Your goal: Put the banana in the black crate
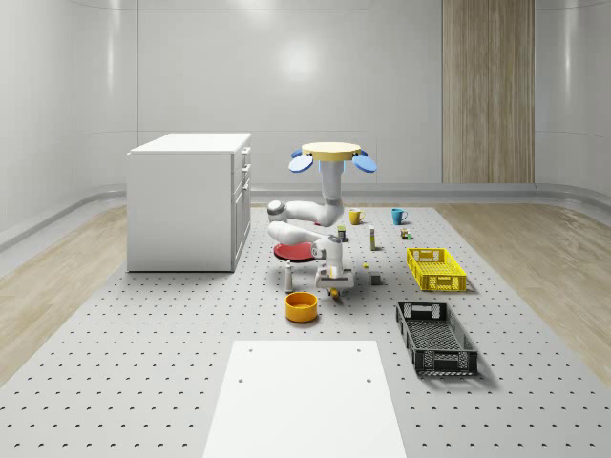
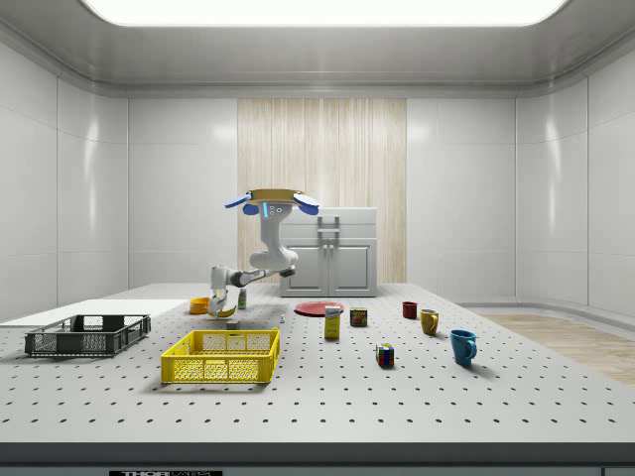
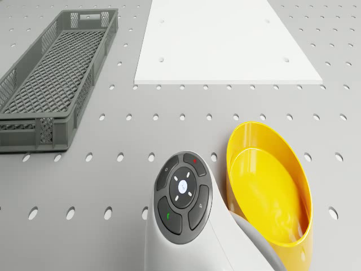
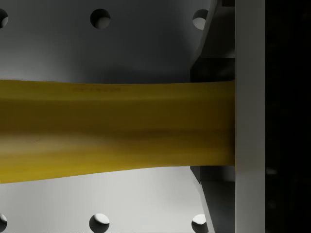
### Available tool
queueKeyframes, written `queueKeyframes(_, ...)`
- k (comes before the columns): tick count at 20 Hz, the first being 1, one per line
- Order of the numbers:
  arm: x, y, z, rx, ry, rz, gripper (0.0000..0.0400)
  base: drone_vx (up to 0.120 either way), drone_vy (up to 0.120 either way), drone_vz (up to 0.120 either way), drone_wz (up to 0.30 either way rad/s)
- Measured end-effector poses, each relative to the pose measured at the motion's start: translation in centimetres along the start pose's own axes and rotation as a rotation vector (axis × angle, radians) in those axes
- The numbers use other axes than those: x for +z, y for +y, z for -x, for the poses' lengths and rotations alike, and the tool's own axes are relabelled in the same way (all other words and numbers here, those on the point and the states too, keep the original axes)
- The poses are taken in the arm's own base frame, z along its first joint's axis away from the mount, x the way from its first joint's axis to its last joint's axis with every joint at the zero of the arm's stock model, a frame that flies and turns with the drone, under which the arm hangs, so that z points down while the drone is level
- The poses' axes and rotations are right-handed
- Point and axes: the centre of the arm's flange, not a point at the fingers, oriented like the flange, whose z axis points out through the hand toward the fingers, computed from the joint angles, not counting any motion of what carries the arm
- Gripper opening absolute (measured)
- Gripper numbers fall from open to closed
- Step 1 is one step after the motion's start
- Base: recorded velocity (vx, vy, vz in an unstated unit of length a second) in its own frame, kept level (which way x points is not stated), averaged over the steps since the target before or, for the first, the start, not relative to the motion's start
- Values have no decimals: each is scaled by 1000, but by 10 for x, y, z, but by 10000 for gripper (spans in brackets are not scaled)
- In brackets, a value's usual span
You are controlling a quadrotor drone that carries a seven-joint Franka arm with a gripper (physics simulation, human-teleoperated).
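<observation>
The drone (image 1: 334, 157) hovers above the middle of the perforated table, and its arm folds down to the gripper (image 1: 332, 283) just over the surface. In the side view the gripper (image 2: 227, 301) holds the yellow banana (image 2: 225, 311) slightly off the table. In the wrist view the banana (image 4: 116, 128) lies across the frame against one white finger (image 4: 249, 116), with its shadow on the table below. The banana (image 1: 334, 294) hangs beside an orange bowl. The black crate (image 1: 436, 336) lies toward the whole-scene view's lower right, apart from the gripper; it is also in the drone view (image 3: 51, 79) and the side view (image 2: 87, 335).
An orange bowl (image 1: 301, 306) sits next to the gripper, also in the drone view (image 3: 271, 192). A yellow crate (image 1: 436, 269) lies behind the black one. A red plate (image 1: 294, 251), mugs (image 1: 398, 216), small boxes, a white cabinet (image 1: 189, 200) and a white slab (image 1: 301, 396) surround the spot.
</observation>
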Motion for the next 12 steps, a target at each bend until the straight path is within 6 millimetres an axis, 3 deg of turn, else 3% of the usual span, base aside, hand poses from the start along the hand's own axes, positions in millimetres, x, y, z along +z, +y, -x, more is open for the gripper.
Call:
queueKeyframes(7,-15,0,0,-22,2,1,190,0,0,0,0)
queueKeyframes(10,-27,0,0,-23,3,1,190,13,27,107,0)
queueKeyframes(12,-34,0,0,-21,3,1,190,120,120,120,0)
